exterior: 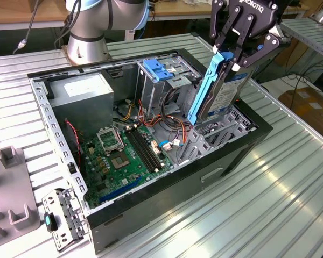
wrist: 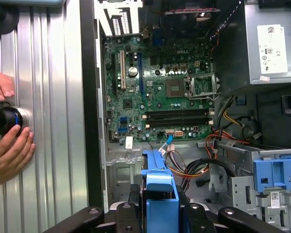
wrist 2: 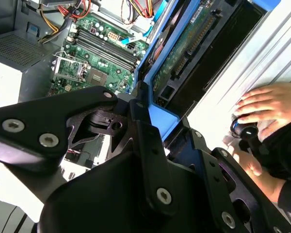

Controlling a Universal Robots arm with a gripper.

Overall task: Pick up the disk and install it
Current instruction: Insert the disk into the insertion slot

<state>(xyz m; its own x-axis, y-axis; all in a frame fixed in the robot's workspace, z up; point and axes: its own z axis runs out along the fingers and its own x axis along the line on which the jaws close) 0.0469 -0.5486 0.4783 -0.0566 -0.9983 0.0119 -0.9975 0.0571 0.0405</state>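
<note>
My gripper point(exterior: 234, 56) is shut on the disk point(exterior: 222, 92), a dark hard drive with a white-and-blue label and blue rails. In the exterior view the disk hangs tilted, its lower end just above the grey drive bay point(exterior: 218, 134) at the right end of the open computer case point(exterior: 167, 177). In the first wrist view the disk's blue rail point(wrist: 159, 179) sits between the black fingers point(wrist: 134, 196). In the second wrist view the disk's point(wrist 2: 184, 53) green circuit board and connector edge face the camera, past the fingers point(wrist 2: 145, 141).
A grey power supply box point(exterior: 83, 91) and a blue slotted bracket on a grey cage point(exterior: 159, 70) stand inside the case, with the motherboard point(exterior: 124, 156) and loose cables between them. A person's hands point(wrist: 7, 153) hold a dark knob point(wrist: 2, 119) on the table beside the case. Grey fixtures point(exterior: 11, 209) lie at the exterior view's left.
</note>
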